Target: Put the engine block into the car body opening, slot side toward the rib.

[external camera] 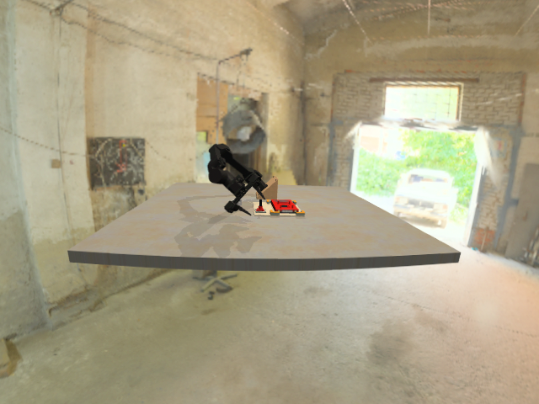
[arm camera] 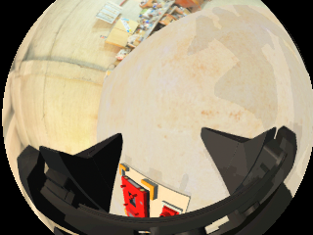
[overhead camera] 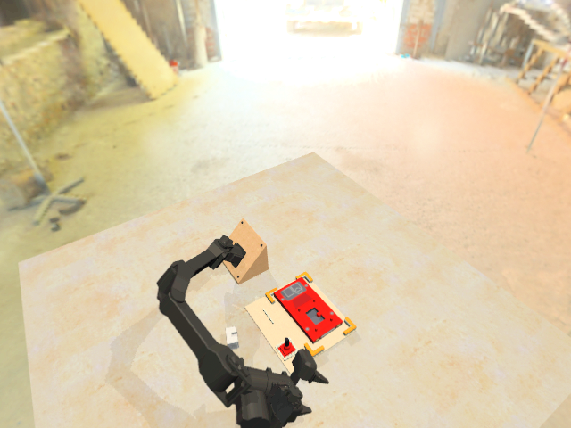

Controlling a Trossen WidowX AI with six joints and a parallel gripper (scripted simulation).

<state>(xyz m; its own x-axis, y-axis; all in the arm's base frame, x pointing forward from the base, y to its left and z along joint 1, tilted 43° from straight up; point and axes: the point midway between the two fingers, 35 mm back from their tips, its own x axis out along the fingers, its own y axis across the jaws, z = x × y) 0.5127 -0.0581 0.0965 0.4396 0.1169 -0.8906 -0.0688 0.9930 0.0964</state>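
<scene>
A small white block with a notch, which looks like the engine block (overhead camera: 232, 338), stands on the table to the left of the board. The red car body (overhead camera: 300, 310) (external camera: 285, 209) (arm camera: 133, 210) lies flat on the board. Its square opening (overhead camera: 313, 317) shows grey inside, with a small red rib at one edge and no block in it. My gripper (overhead camera: 318, 396) (external camera: 258, 206) (arm camera: 162, 135) is open and empty, raised above the table past the near end of the board. It is clear of the block and the car body.
The pale board (overhead camera: 258, 309) has orange corner brackets (overhead camera: 315, 349) around the car body. A red piece with an upright black knob (overhead camera: 286, 345) (external camera: 260, 206) stands on the board near my gripper. A wooden wedge (overhead camera: 258, 265) (external camera: 272, 188) stands beyond the board by the other end of the arm.
</scene>
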